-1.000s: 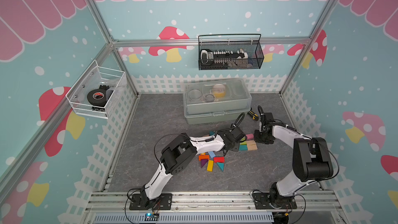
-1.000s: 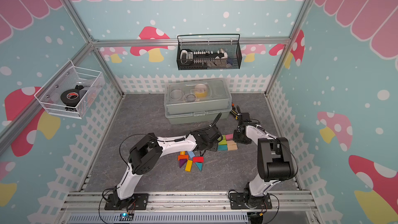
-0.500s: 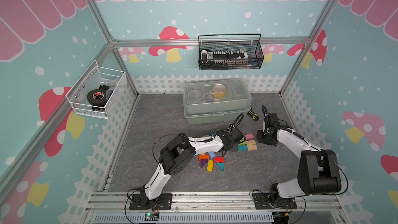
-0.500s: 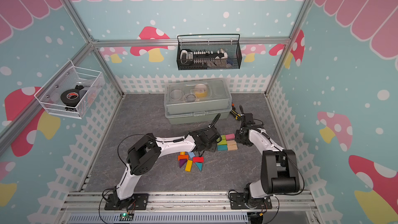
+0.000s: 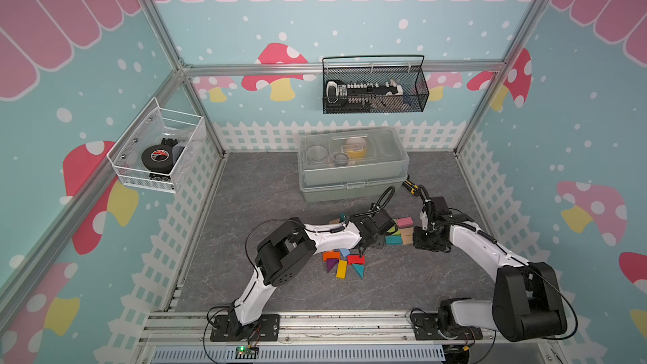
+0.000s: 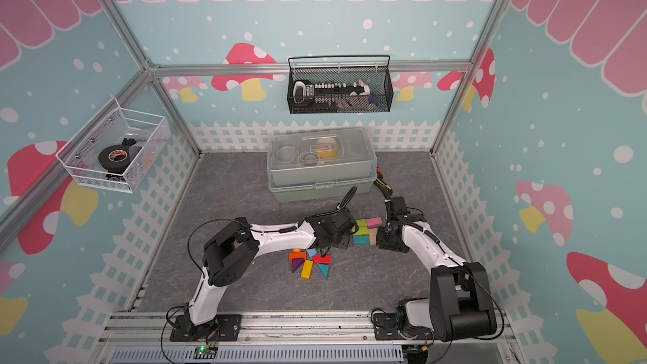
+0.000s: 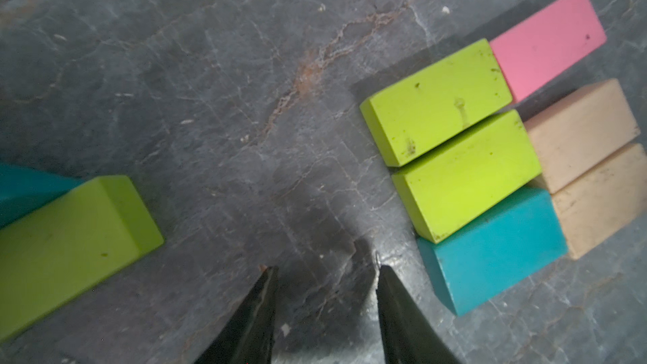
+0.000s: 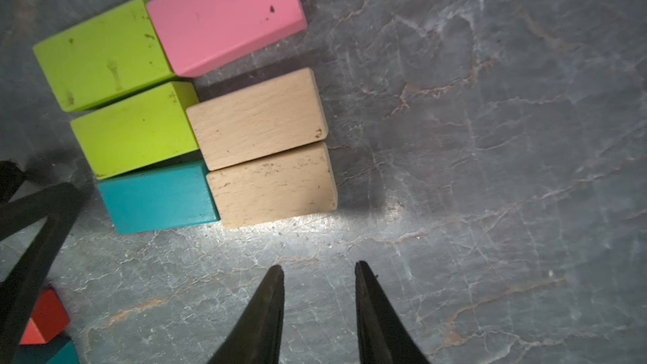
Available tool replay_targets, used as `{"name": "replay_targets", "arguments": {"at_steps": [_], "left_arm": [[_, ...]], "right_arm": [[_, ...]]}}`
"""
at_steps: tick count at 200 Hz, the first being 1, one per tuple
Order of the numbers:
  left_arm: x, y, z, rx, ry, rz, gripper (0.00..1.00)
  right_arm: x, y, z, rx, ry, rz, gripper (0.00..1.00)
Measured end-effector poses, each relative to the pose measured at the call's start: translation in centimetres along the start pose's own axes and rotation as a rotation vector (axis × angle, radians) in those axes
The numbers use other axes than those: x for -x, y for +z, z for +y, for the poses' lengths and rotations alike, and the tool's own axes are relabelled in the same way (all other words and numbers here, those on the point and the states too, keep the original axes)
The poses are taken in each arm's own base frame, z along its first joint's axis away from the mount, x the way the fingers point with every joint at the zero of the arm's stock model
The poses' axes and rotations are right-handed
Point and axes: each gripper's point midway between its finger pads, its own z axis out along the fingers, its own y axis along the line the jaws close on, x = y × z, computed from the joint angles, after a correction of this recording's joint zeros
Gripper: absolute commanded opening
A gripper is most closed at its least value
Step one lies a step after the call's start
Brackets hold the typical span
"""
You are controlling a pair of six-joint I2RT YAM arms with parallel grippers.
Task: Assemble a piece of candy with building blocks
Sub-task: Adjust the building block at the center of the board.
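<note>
Between its parted jaws the left gripper (image 7: pixel 325 269) holds nothing; the right gripper (image 8: pixel 318 266) is likewise parted a little and empty. Taking 12 o'clock as the back wall in both top views, a slab of six building blocks (image 5: pixel 399 236) lies between them. It is at 3 o'clock of the left gripper and 9 o'clock of the right, close to both and touched by neither. Two lime bars (image 8: pixel 105 54) and a teal bar (image 8: pixel 157 197) form one column, a pink bar (image 8: pixel 224 12) and two tan bars (image 8: pixel 255 120) the other. The pink bar sits skewed, with a gap to the tan one beside it. A loose pile (image 5: pixel 345 262) of red, orange, yellow, purple and teal pieces lies at 7 o'clock of the left gripper. Seemingly the candy's body is laid and its wrapper ends are missing. The next move is probably to square the pink bar. After that, a triangular piece from the pile could be set point-first against a slab end without nudging the bars.
</note>
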Motion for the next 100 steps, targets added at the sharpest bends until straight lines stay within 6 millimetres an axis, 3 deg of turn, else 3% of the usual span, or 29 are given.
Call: {"name": "replay_targets", "arguments": {"at_steps": [100], "left_arm": [[0.0, 0.0, -0.1, -0.004, 0.0, -0.003, 0.47]], "right_arm": [[-1.1, 2.8, 0.5, -0.001, -0.014, 0.073, 0.33]]}}
